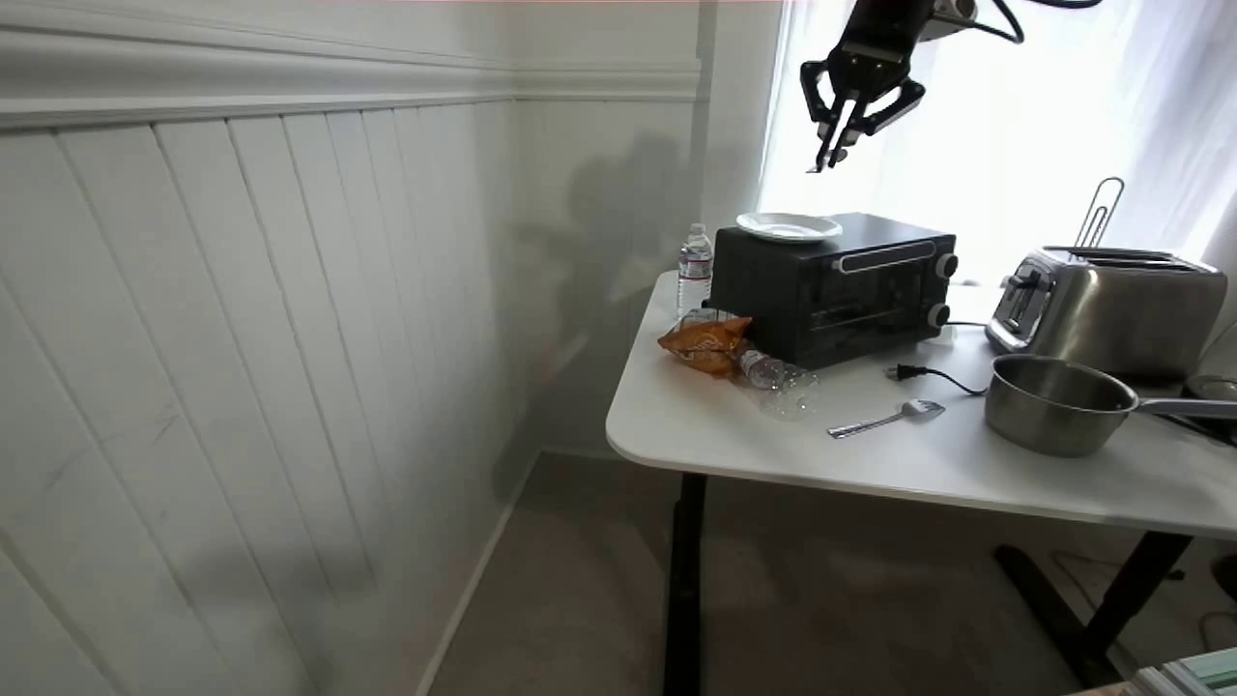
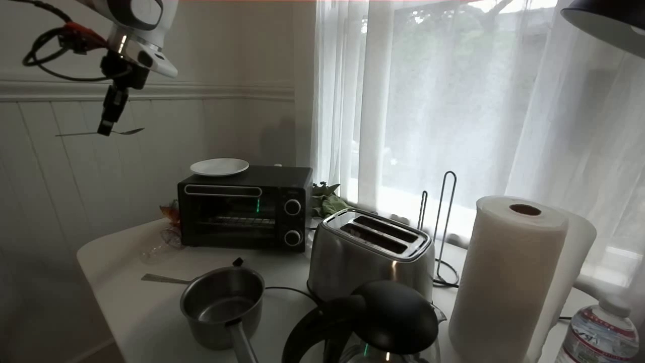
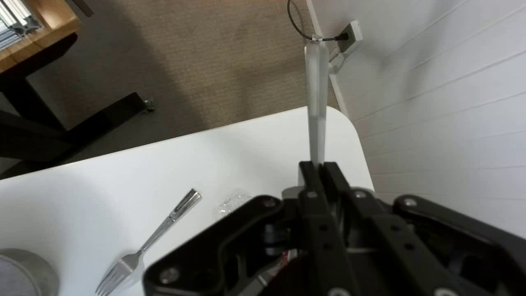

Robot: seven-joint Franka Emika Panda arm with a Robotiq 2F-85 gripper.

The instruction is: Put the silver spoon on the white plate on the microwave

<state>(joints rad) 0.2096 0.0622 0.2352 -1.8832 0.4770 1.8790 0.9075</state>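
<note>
My gripper is shut on the silver spoon, high above the table. In an exterior view the spoon lies roughly level across the fingertips, with the bowl on one side and the handle on the other. In the wrist view the spoon's handle sticks out beyond the fingertips; the bowl is hidden there. The white plate lies on top of the black microwave. The plate and microwave also show in an exterior view. The spoon is above the plate's height, apart from it.
A fork and a grey pot are on the white table. An orange bag and clear plastic bottles are beside the microwave. A silver toaster, a paper towel roll and a black-lidded jug also stand there.
</note>
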